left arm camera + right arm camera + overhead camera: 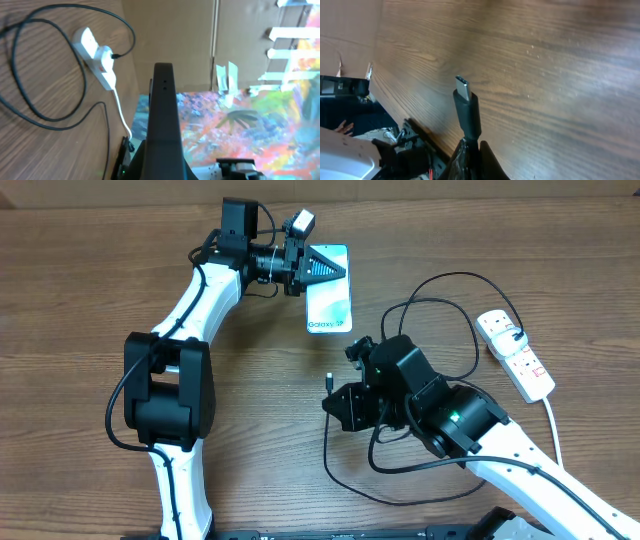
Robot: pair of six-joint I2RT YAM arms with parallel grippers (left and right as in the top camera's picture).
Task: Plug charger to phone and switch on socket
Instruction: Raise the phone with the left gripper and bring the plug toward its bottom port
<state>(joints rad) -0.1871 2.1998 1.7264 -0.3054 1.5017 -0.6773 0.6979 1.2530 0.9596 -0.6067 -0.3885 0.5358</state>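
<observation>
The right tool [469, 152] is clamping the charger [466, 107] just behind its plug, short of the phone [330, 305] held up off the table [80, 290] by the left tool [322, 266], so any plug tilt is risking a missed port.

L arm: elbow was bent, white forearm ran toward the far edge, wrist pointed right | left gripper [335, 267]: was rolled sideways, fingers tapered to a point, gap unreadable | R arm: reached in from the near right corner, wrist pointed left | right gripper [334, 392]: was pinched on the charger [468, 110] behind its tip
</observation>
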